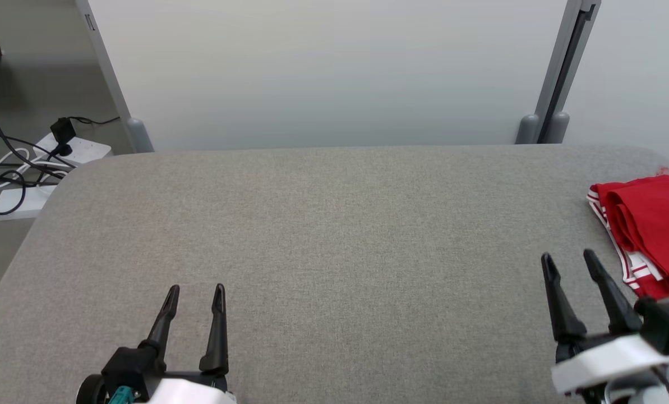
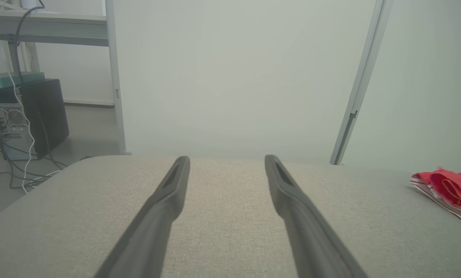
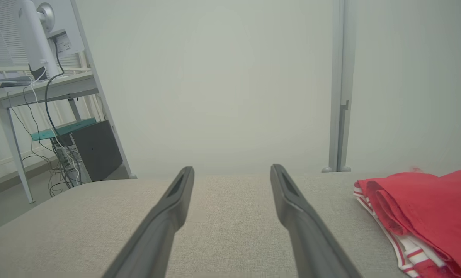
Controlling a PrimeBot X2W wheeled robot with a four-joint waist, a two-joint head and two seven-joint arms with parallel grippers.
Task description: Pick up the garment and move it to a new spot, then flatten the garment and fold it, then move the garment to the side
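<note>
The garment (image 1: 651, 224) is red with red-and-white striped trim, lying folded at the right edge of the grey table (image 1: 334, 235). It also lies at the right in the left wrist view (image 2: 450, 189) and the right wrist view (image 3: 427, 216). My right gripper (image 1: 568, 262) hovers open just left of the garment, apart from it, with nothing between its fingers. My left gripper (image 1: 195, 293) stands open near the table's front left, far from the garment, with nothing between its fingers. Each wrist view shows its own spread gripper, left (image 2: 227, 159) and right (image 3: 232, 170), over bare fabric.
A pale partition wall (image 1: 334, 73) with grey posts (image 1: 547, 120) stands behind the table. Power strips and cables (image 1: 31, 168) lie on the floor at the far left. A desk with a dark computer case (image 2: 41, 112) stands beyond the table's left end.
</note>
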